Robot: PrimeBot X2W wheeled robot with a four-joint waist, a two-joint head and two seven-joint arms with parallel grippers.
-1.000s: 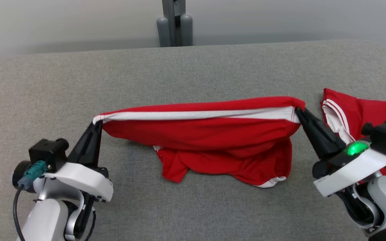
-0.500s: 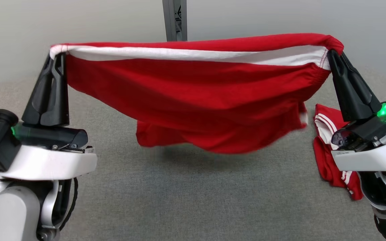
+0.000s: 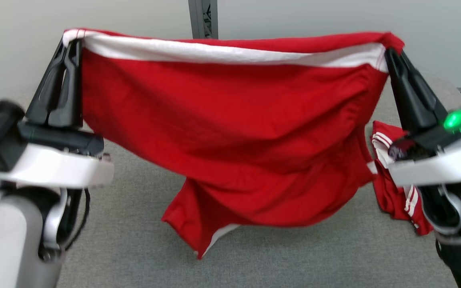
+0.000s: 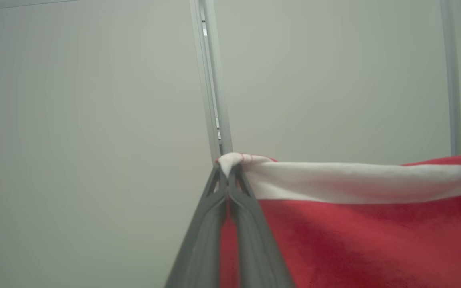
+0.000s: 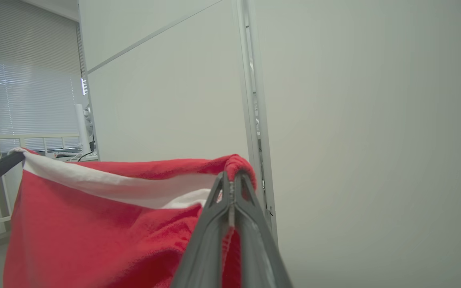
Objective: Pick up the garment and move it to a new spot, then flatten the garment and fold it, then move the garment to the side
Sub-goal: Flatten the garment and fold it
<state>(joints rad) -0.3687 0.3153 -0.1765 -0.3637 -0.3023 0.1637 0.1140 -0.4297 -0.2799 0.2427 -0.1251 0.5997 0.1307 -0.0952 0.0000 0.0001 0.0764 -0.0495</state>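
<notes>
1. Grey fabric covers the table before us, with a pale wall and a metal post behind it.
2. We hold the red garment in the air above that table, stretched between our two arms by its white-banded edge.
3. Our left gripper is pinched closed on the left corner of that band. The left wrist view shows white cloth bunched at the fingertips.
4. Our right gripper is clamped the same way on the right corner, with red cloth rolled over its tips.
5. The body hangs in soft folds and one lower corner droops toward the table. We cannot tell whether it touches.
6. A second red garment with white stripes lies crumpled near the table's right edge.
7. We judge the cloth light, limp and sturdy. It sags between the grips, will likely swing, and will not hold a shape.
8. The seamed band looks like the best hold, being thicker and less likely to slip than a single layer.
9. To lay it flat, we would hold the corners apart and taut, and set it down clear of the second garment.
</notes>
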